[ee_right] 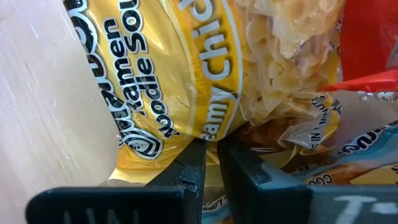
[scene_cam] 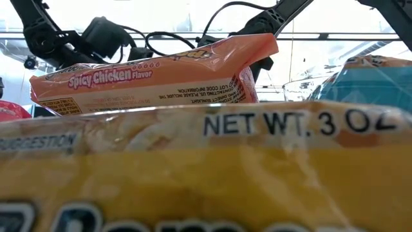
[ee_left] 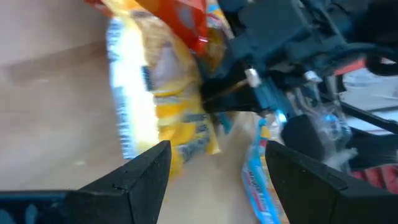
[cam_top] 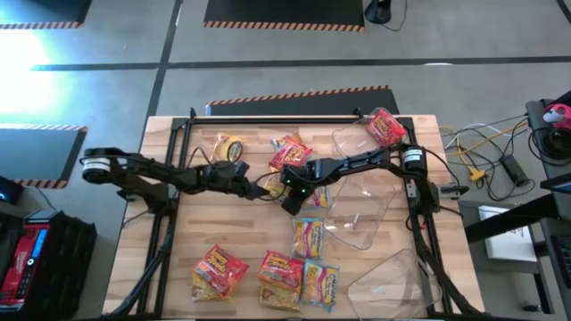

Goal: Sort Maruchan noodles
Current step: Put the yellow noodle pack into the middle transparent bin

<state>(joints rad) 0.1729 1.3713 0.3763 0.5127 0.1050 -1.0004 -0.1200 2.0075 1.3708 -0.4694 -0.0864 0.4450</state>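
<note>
Near the tabletop [cam_top: 161,259] middle — right gripper [ee_right: 210,155] pinched narrow on a yellow noodle packet [ee_right: 186,68]; left gripper [ee_left: 214,168] wide, just beside that pile.

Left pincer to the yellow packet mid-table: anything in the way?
Nothing visible lies between the open left pincer and the yellow packet. But the right pincer looks shut on that same packet's edge from the far side, so the two arms crowd each other there.
</note>
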